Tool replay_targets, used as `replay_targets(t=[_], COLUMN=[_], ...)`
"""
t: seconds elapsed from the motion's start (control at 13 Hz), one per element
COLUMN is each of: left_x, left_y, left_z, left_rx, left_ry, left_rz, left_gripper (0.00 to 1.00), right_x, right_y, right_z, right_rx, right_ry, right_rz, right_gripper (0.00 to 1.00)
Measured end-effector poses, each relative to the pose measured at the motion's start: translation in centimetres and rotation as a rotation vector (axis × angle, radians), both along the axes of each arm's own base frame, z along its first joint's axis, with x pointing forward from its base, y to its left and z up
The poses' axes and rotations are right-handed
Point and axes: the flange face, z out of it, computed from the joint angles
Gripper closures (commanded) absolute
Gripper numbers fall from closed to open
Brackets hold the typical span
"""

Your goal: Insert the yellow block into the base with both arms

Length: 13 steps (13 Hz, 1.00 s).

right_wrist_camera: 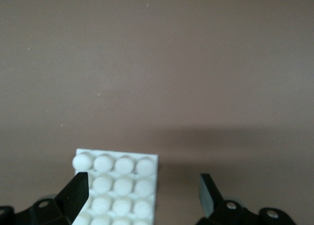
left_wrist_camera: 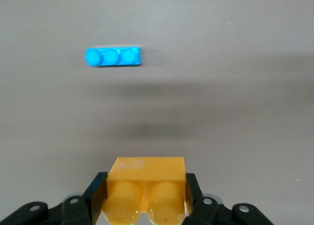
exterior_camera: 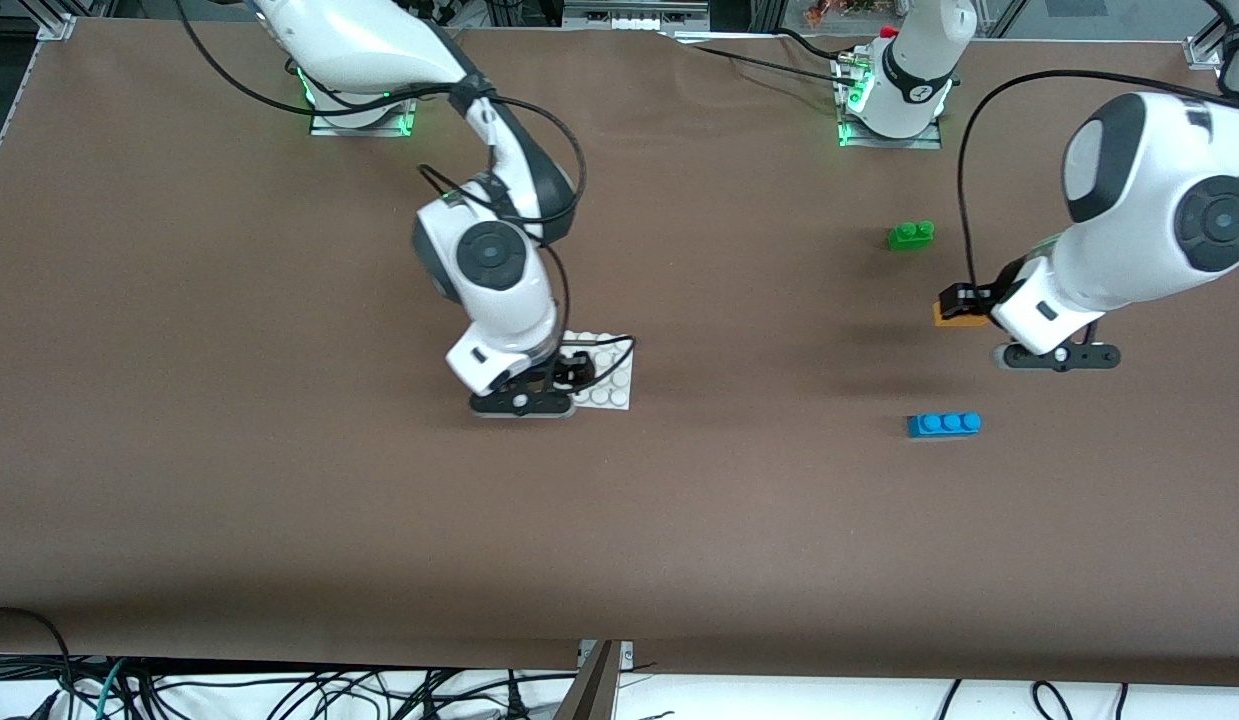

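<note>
The front view is evenly and fairly brightly lit from overhead, and the brown table (exterior_camera: pixel 279 500) shows no hard glare. Soft, diffuse shadows lie under each arm, and a darker band runs along the near edge of the table. Green indicator lights glow at both arm bases near the top.

In the left wrist view a broad blurred shadow crosses the middle, and the yellow block (left_wrist_camera: pixel 147 188) at the bottom looks slightly out of focus, with a pale sheen on its top face.

The right wrist view is dimmer; the base (right_wrist_camera: pixel 120 186) appears somewhat washed out, perhaps overexposed.
</note>
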Motion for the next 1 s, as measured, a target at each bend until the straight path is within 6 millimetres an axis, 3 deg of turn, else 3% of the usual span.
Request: replay_targets(t=[0.23,0.54,0.77,1.0], left_x=[0.7,1.2,1.5,1.2], left_y=[-7.9,-19.2,-25.5,-30.8], left_z=[0.0,-1.1,-2.7,-3.8], left_rx=[0.013,-0.008,-0.031,-0.036], left_ry=[-0.017,-0.024,-0.020,-0.032], left_rz=[0.029,0.059,0.069,0.090], left_gripper=[0.71,0.72,0.76,0.79], right_x=[2.7,5.8,7.0,7.0], right_y=[-5.5,-13.6,-19.1,-23.1], right_z=[2.8,4.4,7.1,9.8], right_rx=[-0.016,-0.039,-0.043,-0.049], right_ry=[-0.007,0.006,0.008,0.026], right_rz=[0.061,0.056,0.010,-0.029], right_gripper=[0.00,0.00,0.00,0.00])
